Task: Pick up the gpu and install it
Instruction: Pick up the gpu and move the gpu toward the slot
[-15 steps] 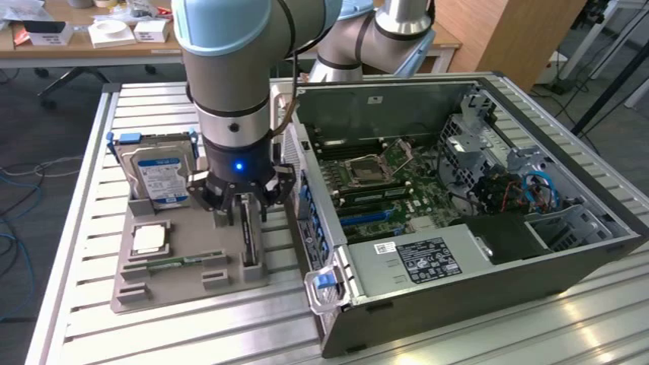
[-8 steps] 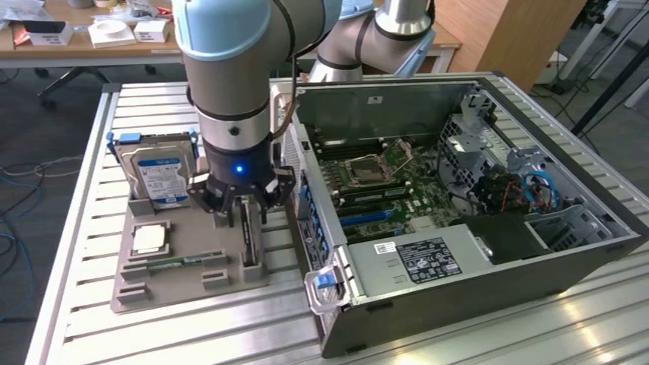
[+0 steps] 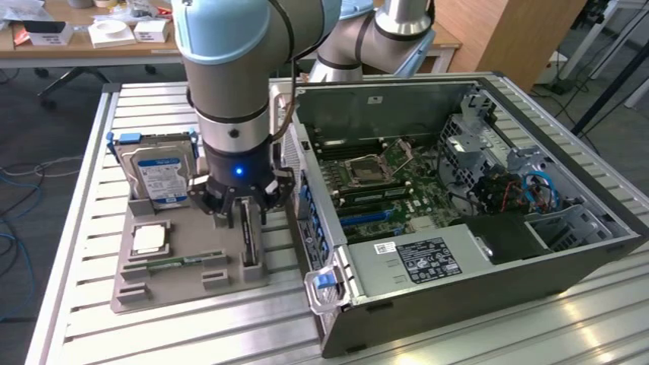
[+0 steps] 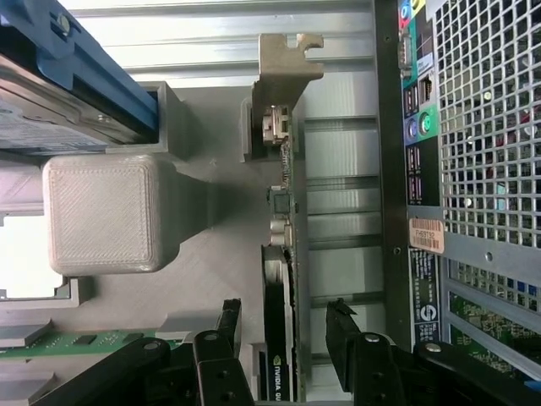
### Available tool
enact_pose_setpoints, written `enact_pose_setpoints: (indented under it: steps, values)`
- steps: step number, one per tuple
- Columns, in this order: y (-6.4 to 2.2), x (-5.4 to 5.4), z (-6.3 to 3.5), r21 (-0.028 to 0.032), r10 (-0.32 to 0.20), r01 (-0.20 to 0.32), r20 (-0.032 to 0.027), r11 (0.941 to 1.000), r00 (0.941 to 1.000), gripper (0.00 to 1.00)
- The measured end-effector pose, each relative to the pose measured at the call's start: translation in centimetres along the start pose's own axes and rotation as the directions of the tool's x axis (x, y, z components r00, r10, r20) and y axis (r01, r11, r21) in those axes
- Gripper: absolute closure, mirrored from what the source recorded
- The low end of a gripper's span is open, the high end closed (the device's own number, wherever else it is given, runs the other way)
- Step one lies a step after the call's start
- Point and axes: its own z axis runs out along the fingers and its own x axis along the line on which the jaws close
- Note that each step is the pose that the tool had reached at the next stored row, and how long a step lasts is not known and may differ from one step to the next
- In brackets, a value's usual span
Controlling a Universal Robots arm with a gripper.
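The gripper (image 4: 283, 315) hangs right over the gpu (image 4: 277, 271). Its two fingers are apart, one on each flat side, not touching it. The gpu stands on its thin edge in the gray holder (image 3: 152, 287), on the exterior view's left of the open computer (image 3: 568, 262). Its long side runs near to far.

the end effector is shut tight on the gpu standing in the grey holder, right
Not shut: the wrist view shows the end effector open, a finger on each side of the gpu with gaps between. The gpu does stand in the grey holder.
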Motion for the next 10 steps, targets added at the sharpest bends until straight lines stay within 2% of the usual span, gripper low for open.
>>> enact_pose_setpoints:
  steps: [10]
  values:
    - [0.13, 0.42, 0.22, 0.0, 0.0, 0.0, -0.0001, 1.0, 1.0, 0.47]
